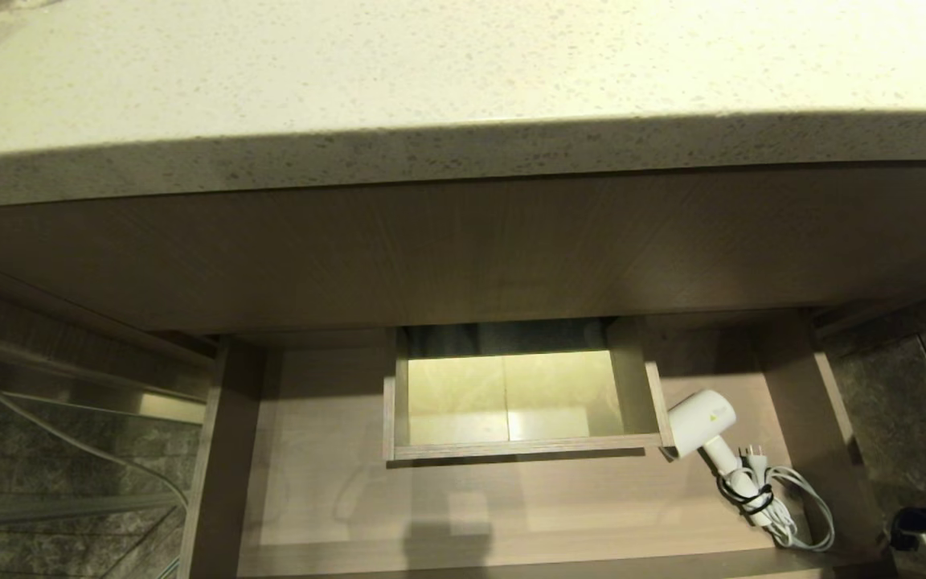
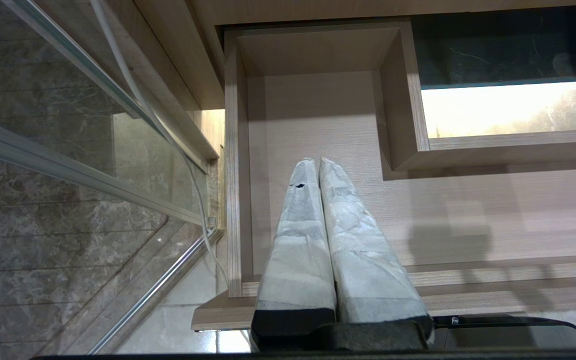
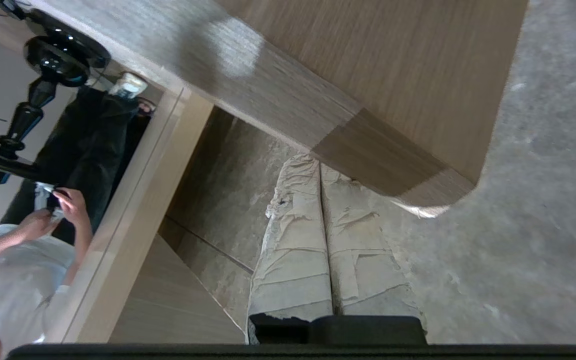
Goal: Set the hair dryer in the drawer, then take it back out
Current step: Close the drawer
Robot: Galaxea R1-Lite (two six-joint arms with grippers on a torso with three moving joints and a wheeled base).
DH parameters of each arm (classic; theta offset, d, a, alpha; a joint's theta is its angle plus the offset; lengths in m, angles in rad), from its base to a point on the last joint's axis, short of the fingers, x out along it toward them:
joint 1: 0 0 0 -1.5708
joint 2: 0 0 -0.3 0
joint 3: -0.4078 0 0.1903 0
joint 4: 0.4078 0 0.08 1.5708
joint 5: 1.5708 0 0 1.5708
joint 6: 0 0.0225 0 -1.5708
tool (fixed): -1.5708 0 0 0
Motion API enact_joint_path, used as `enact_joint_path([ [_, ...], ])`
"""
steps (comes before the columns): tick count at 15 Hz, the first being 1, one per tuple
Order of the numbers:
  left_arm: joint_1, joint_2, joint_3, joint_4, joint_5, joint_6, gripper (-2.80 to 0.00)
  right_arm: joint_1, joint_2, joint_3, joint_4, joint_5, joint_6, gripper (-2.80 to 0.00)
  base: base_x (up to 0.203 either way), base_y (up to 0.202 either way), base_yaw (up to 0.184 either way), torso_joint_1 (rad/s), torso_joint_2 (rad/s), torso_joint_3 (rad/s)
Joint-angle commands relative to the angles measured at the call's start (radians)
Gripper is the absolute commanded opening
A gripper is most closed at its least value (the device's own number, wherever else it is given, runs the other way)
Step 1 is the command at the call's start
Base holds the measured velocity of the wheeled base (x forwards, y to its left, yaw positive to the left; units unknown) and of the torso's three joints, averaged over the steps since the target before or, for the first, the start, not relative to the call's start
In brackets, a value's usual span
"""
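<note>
Hair dryer [image 1: 702,425] lies in the open drawer [image 1: 334,482], just right of the walled cut-out [image 1: 521,449], its white barrel nearly touching the cut-out's right wall and its slim handle running away from the cut-out toward the drawer front. On the barrel sits a small greenish triangular mark — too small to read as any brand. The white cord [image 1: 796,511] is coiled beyond the handle, farther from the cut-out, bound by a dark tie [image 1: 752,496], with the plug [image 1: 752,458] lying beside the handle.

Left gripper [image 2: 317,161] hangs over the drawer floor on the other side of the cut-out, near the drawer's left wall; its wrapped fingers [image 2: 298,220] are pressed together, holding nothing.

Right gripper [image 3: 319,159] is outside the drawer, by a rounded wood-grain corner [image 3: 393,175] over the stone floor [image 3: 533,215], fingers likewise clenched and empty.

In the right wrist view a person [image 3: 13,280] in a white shirt stands past a pale door frame [image 3: 133,215], hands [image 3: 65,202] around a small dark object.

Above the cut-out a speckled countertop [image 1: 463,72] overhangs.
</note>
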Motion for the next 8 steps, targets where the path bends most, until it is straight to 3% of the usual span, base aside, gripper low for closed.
enact_joint_path([
  [1, 0.000, 0.000, 0.000, 0.000, 0.001, 0.001, -2.80, 0.000, 0.011, -0.016, 0.001, 0.022, -0.006, -2.80, 0.000, 0.000, 0.000, 0.000, 0.00, 0.000],
  [8, 0.000, 0.000, 0.000, 0.000, 0.001, 0.000, -2.80, 0.000, -0.042, -0.029, -0.011, 0.170, 0.044, -2.80, 0.000, 0.000, 0.000, 0.000, 0.00, 0.000],
])
